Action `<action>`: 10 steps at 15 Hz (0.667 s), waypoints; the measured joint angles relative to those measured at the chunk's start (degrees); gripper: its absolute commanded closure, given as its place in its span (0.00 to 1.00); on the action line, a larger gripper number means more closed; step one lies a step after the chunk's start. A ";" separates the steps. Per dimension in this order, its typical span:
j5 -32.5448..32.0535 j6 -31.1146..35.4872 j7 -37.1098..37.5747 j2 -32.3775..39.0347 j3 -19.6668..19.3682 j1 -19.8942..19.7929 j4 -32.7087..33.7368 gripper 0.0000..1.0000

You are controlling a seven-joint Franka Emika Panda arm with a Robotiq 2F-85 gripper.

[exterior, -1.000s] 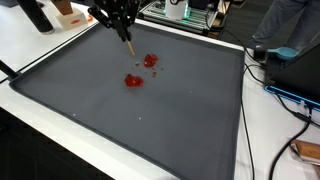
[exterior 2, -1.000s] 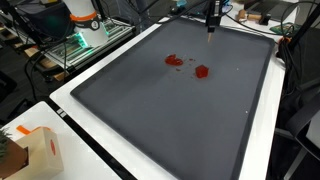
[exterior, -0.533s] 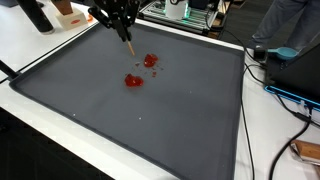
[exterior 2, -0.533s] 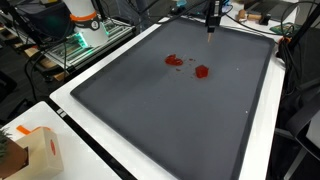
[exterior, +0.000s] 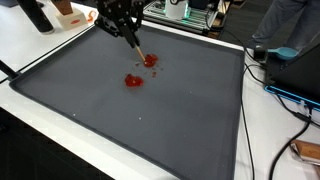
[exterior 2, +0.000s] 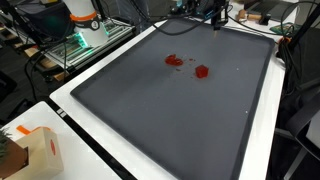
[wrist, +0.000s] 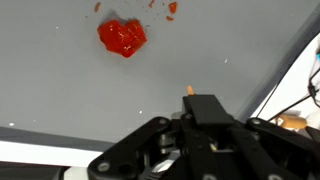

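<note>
Two red blobs on grey mat (exterior: 150, 130); jaws clenched on thin stick (exterior: 131, 44).
Stick slants from jaws down toward upper blob (exterior: 150, 60), tip high above the mat; lower blob (exterior: 133, 80) lies farther off.

Black pincer (exterior: 121, 24) with thin stick (exterior: 131, 42) over dark mat (exterior: 180, 120); red blob (exterior: 150, 60) on the mat; other red blob (exterior: 133, 80) nearby

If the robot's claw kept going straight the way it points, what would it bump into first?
Probably the dark mat. The gripper points down with a thin stick poking out ahead, so the stick's tip would touch the mat first, close beside a red blob. Depth is hard to judge.
</note>
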 measured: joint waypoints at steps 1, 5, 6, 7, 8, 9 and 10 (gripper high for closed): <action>2.19 -0.94 -2.55 0.95 0.27 -0.56 0.68 0.97; 8.55 -5.30 -9.67 5.09 0.73 -2.43 3.58 0.97; 9.64 -6.37 -10.81 6.10 0.75 -2.81 4.24 0.97; 10.55 -7.32 -11.66 7.08 0.75 -3.12 4.91 0.97; 11.44 -8.10 -12.31 8.02 0.76 -3.40 5.47 0.97; 12.26 -8.79 -12.75 8.89 0.76 -3.62 6.03 0.97; 12.98 -9.24 -12.91 9.75 0.76 -3.79 6.53 0.97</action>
